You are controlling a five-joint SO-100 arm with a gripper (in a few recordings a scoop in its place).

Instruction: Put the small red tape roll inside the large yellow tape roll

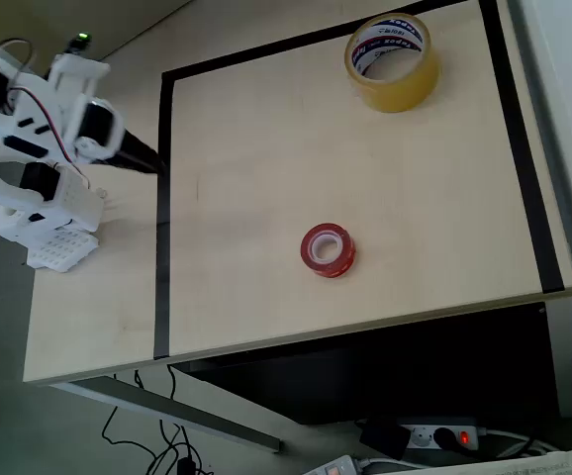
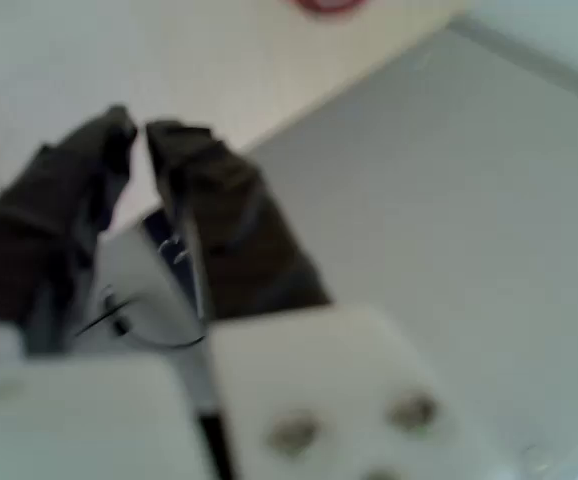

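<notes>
Step in hand: none of the transfer is done yet; by the layout this looks like the very start, before any reach toward the red roll
End effector (image 2: 137, 130): dark fingers nearly together, only a thin gap at the tips, holding nothing; in the overhead view it (image 1: 152, 160) sits at the left edge of the surface (image 1: 256, 178), near the black tape border (image 1: 162, 228)
Small red tape roll (image 1: 328, 249): lying flat, hole up, low in the middle of the marked area in the overhead view; a blurred red sliver (image 2: 327, 5) shows at the top edge of the wrist view; well apart from the end effector
Large yellow tape roll (image 1: 393, 61): lying flat, opening upward, near the top right corner of the marked area; well apart from the red roll
Next move calls for: spreading the fingers, swinging the arm across to the red roll, descending so one finger enters its hole or both straddle its wall
Watch for: the glossy ring may slide on the smooth surface if nudged
</notes>
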